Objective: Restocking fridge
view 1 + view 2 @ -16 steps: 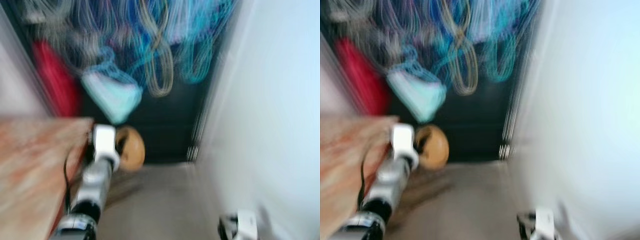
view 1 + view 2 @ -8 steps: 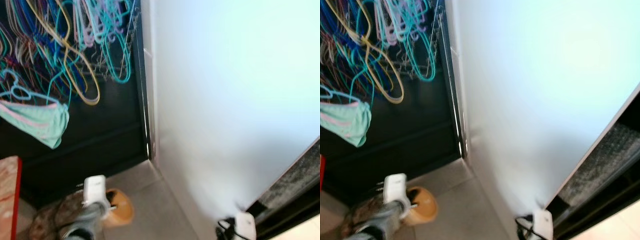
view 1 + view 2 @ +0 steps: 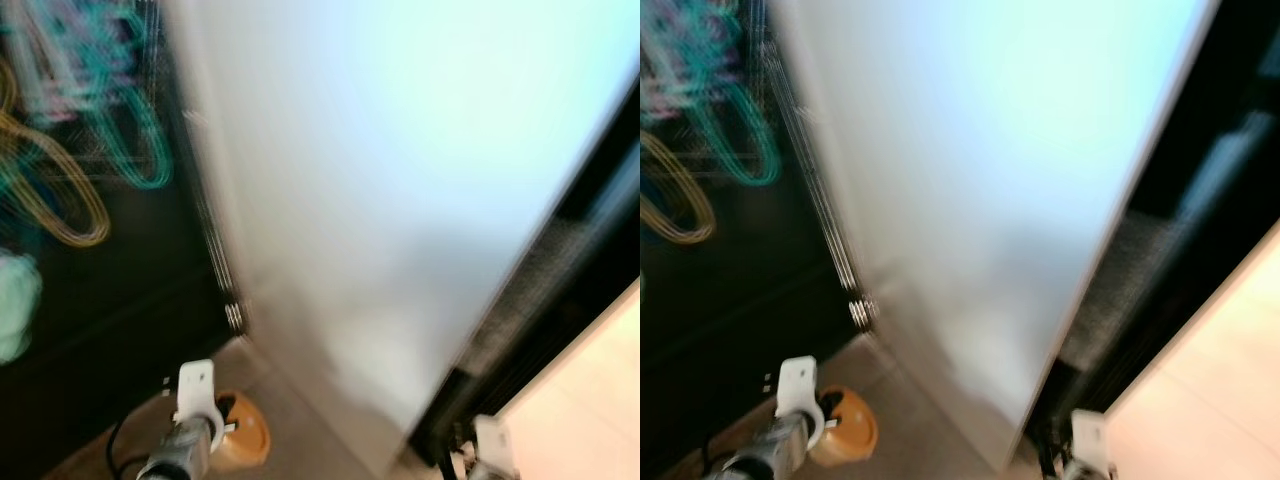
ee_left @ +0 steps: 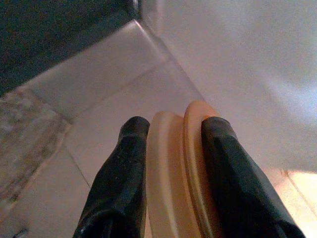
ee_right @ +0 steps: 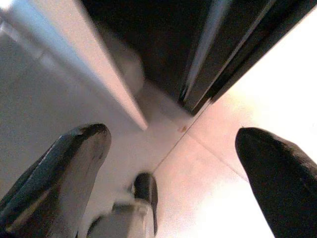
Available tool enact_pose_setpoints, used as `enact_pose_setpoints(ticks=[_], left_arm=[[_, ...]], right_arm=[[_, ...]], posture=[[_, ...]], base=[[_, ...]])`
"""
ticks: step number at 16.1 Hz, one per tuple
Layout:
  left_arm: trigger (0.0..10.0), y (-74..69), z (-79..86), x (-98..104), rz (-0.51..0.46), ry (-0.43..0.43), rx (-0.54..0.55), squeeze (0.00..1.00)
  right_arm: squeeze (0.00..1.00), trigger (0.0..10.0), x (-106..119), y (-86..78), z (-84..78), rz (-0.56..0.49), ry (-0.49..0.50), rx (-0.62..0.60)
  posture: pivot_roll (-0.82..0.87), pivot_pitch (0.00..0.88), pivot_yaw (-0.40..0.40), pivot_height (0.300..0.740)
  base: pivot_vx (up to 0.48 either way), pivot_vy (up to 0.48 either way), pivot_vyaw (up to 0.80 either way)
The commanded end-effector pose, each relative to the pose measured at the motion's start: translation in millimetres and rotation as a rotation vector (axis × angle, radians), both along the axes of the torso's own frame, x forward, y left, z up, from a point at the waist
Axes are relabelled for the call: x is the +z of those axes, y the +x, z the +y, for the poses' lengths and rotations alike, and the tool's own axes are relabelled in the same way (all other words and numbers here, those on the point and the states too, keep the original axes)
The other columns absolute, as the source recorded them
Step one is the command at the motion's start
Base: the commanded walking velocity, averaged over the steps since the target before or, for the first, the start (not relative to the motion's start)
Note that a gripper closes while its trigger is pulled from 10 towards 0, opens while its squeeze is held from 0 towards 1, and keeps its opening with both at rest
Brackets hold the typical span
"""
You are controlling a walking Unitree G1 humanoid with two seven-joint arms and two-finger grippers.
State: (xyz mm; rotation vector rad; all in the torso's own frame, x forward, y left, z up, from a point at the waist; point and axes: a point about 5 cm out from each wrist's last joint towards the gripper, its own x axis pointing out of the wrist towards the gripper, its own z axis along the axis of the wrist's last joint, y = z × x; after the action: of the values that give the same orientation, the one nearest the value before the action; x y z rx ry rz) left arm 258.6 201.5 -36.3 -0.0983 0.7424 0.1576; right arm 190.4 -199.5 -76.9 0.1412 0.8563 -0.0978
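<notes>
Left wrist view gives the clearest look: the left gripper [image 4: 171, 148] has its two black fingers [image 4: 124, 173] clamped on either side of a tan, rounded object [image 4: 178, 163], a ridged lid-like rim pinched tight between them, carried low above the pale tiled floor [image 4: 89, 94]. Up in the head views everything is smeared with blur, but the same tan object [image 3: 243, 437] sits at the end of the left arm down at the bottom left, just beside a dark opening where teal and yellow hangers [image 3: 90, 160] dangle in streaks. Right in front stands a broad white panel [image 3: 400, 180], tall and bright, most likely the fridge side or door, though the blur leaves that unsure; beyond its right edge runs a dark gap [image 3: 1180, 220], and past that a light peach floor [image 3: 1220, 390]. Down at the bottom right the right gripper [image 5: 173, 144] hangs near the foot of that panel, its fingers [image 5: 64, 163] spread wide apart with nothing between them, pointing at the floor where the white panel's lower corner meets the dark gap
</notes>
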Motion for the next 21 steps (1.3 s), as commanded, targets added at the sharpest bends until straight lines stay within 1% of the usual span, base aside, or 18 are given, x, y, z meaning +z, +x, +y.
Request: enact_pose_setpoints(ticks=[1,3,4,5,7,9,12,16,21], left_arm=[[10.0,-6.0,2.4,-4.7,0.043,0.017,-0.002,0.00],[10.0,-9.8,0.3,-8.1,0.070,0.033,-0.019,0.00],[10.0,-11.1,-0.9,-9.3,0.076,0.026,-0.019,0.00],[10.0,-11.7,-1.1,-9.8,0.078,0.017,-0.007,0.00],[10.0,-11.9,-1.2,-10.2,0.076,-0.028,0.062,0.00],[10.0,-12.4,-3.7,-11.0,0.080,-0.036,0.075,0.00],[10.0,-15.4,8.2,-10.8,0.080,-0.031,0.087,0.00],[10.0,-12.6,9.7,-8.5,0.064,-0.033,0.105,0.00],[10.0,-14.4,10.0,-9.6,0.066,-0.024,0.114,0.00]], right_arm=[[0.00,10.0,-5.1,-8.9,2.1,0.035,0.003,0.000],[0.00,10.0,-5.4,-9.5,2.5,0.035,0.003,-0.008],[0.00,10.0,-5.7,-10.0,2.6,0.036,0.002,-0.010],[0.00,10.0,-5.7,-10.2,2.5,0.037,0.000,-0.010],[0.00,10.0,-5.8,-10.6,2.2,0.033,-0.006,-0.017],[0.00,10.0,-6.1,-11.3,1.6,0.036,-0.019,-0.014],[0.00,10.0,-6.2,-11.7,1.4,0.035,-0.028,-0.028],[0.00,10.0,-6.9,-13.2,1.5,0.035,-0.022,-0.054],[0.00,10.0,-6.3,-12.2,0.9,0.033,-0.025,-0.055]], posture=[[0.02,0.000,0.026,0.740],[0.02,0.000,0.031,0.740],[0.01,0.000,0.034,0.740],[0.01,0.000,0.035,0.740],[0.01,0.000,0.037,0.740],[0.01,0.000,0.035,0.740],[-0.01,0.000,0.040,0.740],[-0.02,0.000,0.041,0.740],[-0.01,0.000,0.036,0.740]], base=[[0.000,0.000,-0.80],[0.000,0.000,-0.80],[0.000,0.000,-0.80],[0.000,0.000,-0.80],[0.000,0.000,-0.69],[0.000,0.000,0.00],[0.000,0.000,0.00],[0.000,0.000,0.00],[0.000,0.000,-0.80]])
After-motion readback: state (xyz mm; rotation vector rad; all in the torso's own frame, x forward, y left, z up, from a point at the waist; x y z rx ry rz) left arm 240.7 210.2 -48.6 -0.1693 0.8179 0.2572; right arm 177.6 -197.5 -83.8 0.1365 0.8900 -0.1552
